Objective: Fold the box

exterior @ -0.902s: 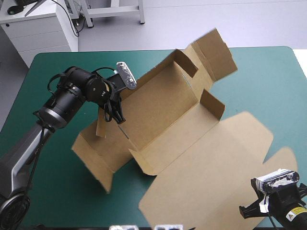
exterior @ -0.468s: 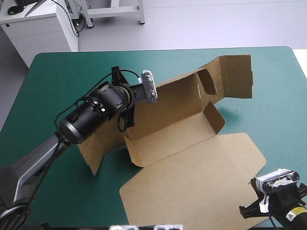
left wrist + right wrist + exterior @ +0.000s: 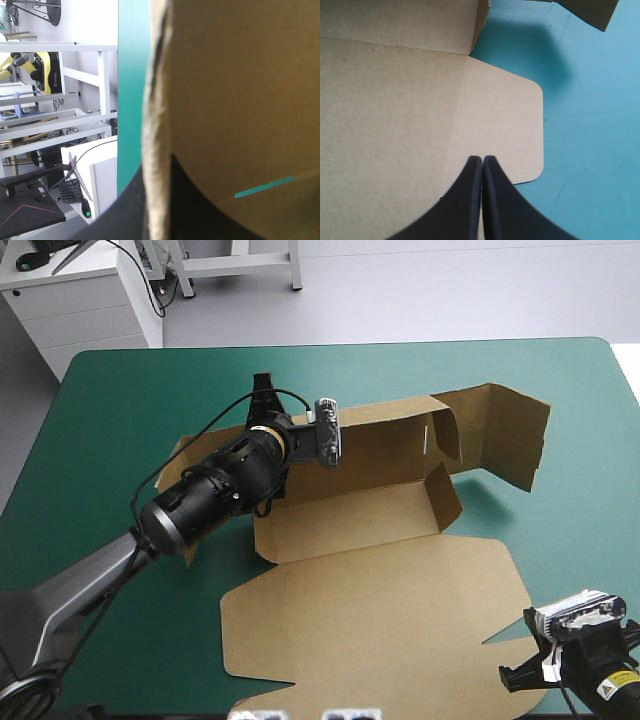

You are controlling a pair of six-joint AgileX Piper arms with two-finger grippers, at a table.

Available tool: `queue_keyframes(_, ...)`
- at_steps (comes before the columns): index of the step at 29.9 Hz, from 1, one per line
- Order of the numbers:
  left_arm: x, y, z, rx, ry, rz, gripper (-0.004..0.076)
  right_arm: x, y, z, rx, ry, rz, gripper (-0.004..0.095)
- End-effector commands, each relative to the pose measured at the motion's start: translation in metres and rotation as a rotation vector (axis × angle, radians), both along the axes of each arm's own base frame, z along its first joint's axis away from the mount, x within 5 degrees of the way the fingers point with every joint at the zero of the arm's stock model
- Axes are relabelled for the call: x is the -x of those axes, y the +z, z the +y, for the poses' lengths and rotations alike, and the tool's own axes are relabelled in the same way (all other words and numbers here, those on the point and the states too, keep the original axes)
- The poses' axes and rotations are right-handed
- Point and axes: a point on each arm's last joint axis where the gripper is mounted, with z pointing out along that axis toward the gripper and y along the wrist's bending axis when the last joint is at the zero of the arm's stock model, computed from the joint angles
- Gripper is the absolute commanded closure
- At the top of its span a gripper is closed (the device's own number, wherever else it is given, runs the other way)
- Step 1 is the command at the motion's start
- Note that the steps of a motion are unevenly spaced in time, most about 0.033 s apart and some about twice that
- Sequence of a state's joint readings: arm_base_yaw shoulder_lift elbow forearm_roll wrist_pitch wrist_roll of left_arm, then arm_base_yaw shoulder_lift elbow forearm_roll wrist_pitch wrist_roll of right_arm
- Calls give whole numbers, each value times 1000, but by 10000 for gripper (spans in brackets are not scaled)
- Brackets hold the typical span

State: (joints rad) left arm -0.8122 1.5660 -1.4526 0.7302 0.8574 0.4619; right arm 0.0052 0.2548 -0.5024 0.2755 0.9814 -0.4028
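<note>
Since the earlier frames the box (image 3: pixel 350 522) had been swung round by the left gripper (image 3: pixel 157 195). Its long tray, formerly slanted toward 1 o'clock, was now laid nearly parallel with the table's far edge, and that gripper had been carried toward the table's middle. The teal-green cover (image 3: pixel 120 400) was seen around the box on every side but the near one. The box was placed at the middle of the table: the tray's floor lay flat, its back wall was raised on the 12 o'clock side, and the lid (image 3: pixel 380 625) was spread flat at 6 o'clock, nearly to the near edge. At 2 o'clock from the tray an end panel (image 3: pixel 505 435) was raised off the cover and tilted. The left gripper was pinched on the back wall near the tray's 10 o'clock corner, the board's edge being clamped between its black fingers (image 3: pixel 195 205). The right gripper (image 3: pixel 482 162) was pressed together with nothing held, at the table's 5 o'clock corner, over the lid's rounded corner flap (image 3: pixel 515 130); whether the board was touched could not be told.
</note>
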Motion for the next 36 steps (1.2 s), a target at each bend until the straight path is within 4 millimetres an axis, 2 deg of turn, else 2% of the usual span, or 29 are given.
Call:
queue_keyframes(1,9,24,4,48,-75,-137,731,-4,12,0,-32,-15,-73,922)
queue_keyframes(7,19,19,13,54,-140,-253,731,-4,13,0,-51,-30,-79,922)
queue_keyframes(14,31,-1,24,-2,-189,-256,731,-6,15,0,-57,-40,-113,922)
queue_keyframes(24,42,-25,19,-47,-252,-351,731,-5,19,1,-128,-58,-114,922)
queue_keyframes(31,42,-36,22,-15,-220,-340,731,-4,45,3,-164,-48,-174,922)
queue_keyframes(36,44,-45,24,25,-190,-311,731,-17,71,6,-198,-36,-173,922)
